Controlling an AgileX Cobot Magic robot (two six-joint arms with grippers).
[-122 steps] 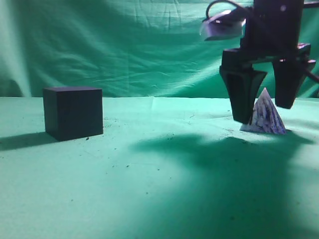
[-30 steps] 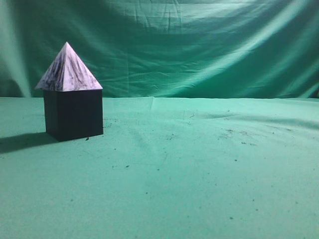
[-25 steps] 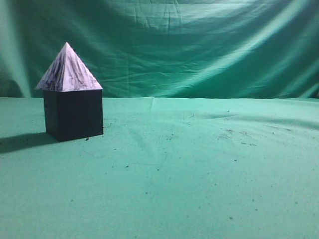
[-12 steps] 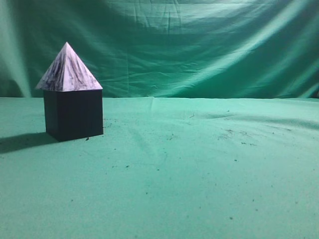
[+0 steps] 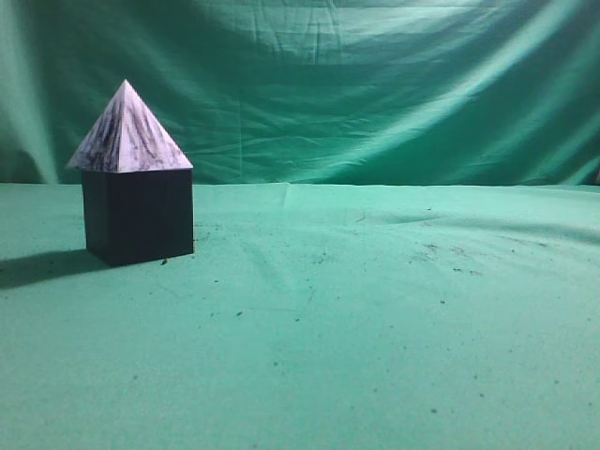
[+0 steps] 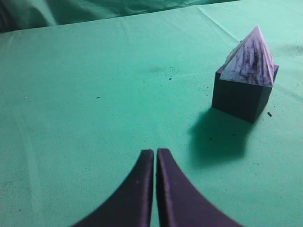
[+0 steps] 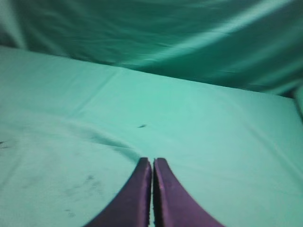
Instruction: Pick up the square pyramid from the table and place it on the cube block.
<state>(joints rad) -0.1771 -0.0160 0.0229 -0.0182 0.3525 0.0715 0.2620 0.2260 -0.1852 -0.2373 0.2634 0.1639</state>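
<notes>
Square pyramid (image 5: 128,133) upright atop black cube block (image 5: 139,217), far left of green cloth table (image 5: 375,319) | left gripper (image 6: 155,158) and right gripper (image 7: 152,166) both clenched, empty, well apart from stack | judged complete (base looks flush) | keep arms clear, no nudging.

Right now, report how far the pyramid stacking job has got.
Done: the square pyramid sits upright on the cube block, touching its top, with nothing holding it. In hand: nothing; the left hand and right hand are both shut and empty, away from the stack. Left: nothing visible.
</notes>
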